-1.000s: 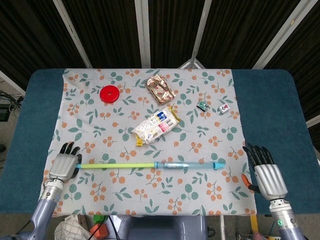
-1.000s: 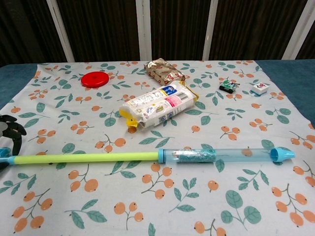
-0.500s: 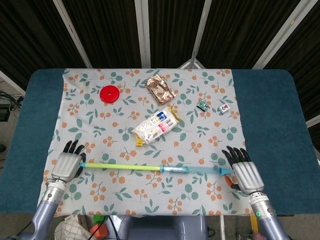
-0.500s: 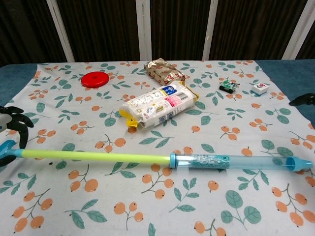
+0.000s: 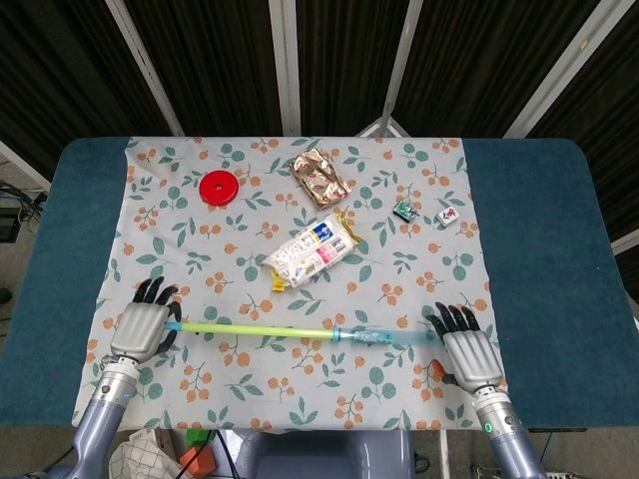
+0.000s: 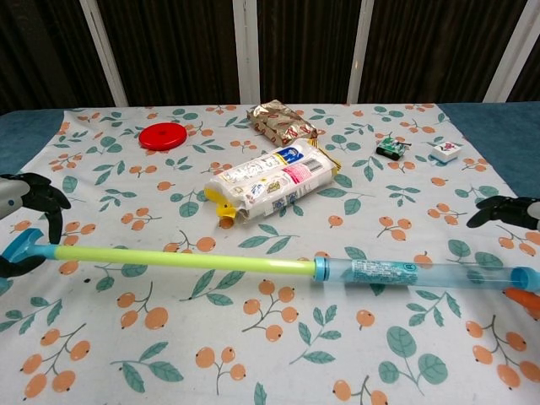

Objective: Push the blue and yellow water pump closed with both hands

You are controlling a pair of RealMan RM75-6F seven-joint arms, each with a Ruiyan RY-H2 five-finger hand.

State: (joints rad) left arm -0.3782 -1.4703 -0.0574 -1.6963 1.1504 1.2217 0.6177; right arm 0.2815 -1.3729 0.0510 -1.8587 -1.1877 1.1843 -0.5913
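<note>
- Across the lower part of the head view, the water pump [image 5: 310,332] stretches over the flowered cloth [image 5: 200,249], its left end held up off it by the left hand, its long axis running nearly straight from the left of the frame to the right.
- At the left end, the yellow rod [image 5: 255,329] reaches the left hand [image 5: 140,329], whose fingers are spread and cupped around the rod's blue handle; in the chest view that hand [image 6: 21,202] shows at the left edge with the handle [image 6: 21,249] against it.
- At the right end, the clear blue barrel [image 5: 389,339] points into the right hand [image 5: 467,354], which sits with fingers apart at the barrel's tip; a firm grip cannot be made out in either view.
- Much of the yellow rod shows outside the barrel, so by these views the pump looks far from closed.
- Both hands stand about equally close to their ends, one at each tip, on the line of the pump's axis; the closing push would need them to drive toward each other along that line.
- Above the pump in the frame lie a white snack pack [image 5: 310,251], a foil packet [image 5: 320,178], a red disc [image 5: 219,187] and two small tiles [image 5: 405,211] [image 5: 448,217], all well apart from it.
</note>
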